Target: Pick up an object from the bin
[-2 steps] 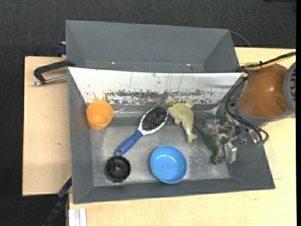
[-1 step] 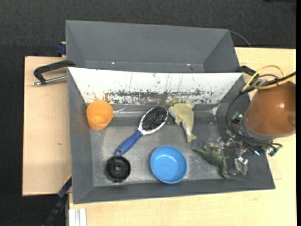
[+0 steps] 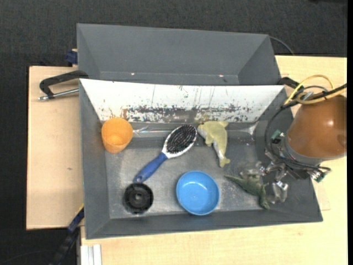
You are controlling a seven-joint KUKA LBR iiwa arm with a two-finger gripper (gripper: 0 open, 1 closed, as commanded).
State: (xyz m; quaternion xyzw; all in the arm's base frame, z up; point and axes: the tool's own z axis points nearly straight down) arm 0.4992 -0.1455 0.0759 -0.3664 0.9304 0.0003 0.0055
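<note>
Grey bin [image 3: 94, 164] under the camera, and the gripper [image 3: 274, 185] is down low in the front-right corner, its orange cover [image 3: 317, 128] bulging over the right wall. It sits right over a dark green toy [image 3: 248, 182], possibly a lizard or dinosaur, though the shape is hard to read. The toy lies on the floor at front right, its left end poking out towards the bowl [image 3: 197, 192]. Gripper and toy overlap, but whether the gripper is open or closed on it, I cannot tell. That blue bowl sits at front centre, open side up, with a black disc [image 3: 137, 197] near it at front left. Behind them a brush [image 3: 168, 150] lies slantwise, blue handle forward, bristle head to the back. A pale toy [image 3: 216, 138] lies just beside that head, and an orange cup [image 3: 116, 134] sits back left, well apart from the gripper.
</note>
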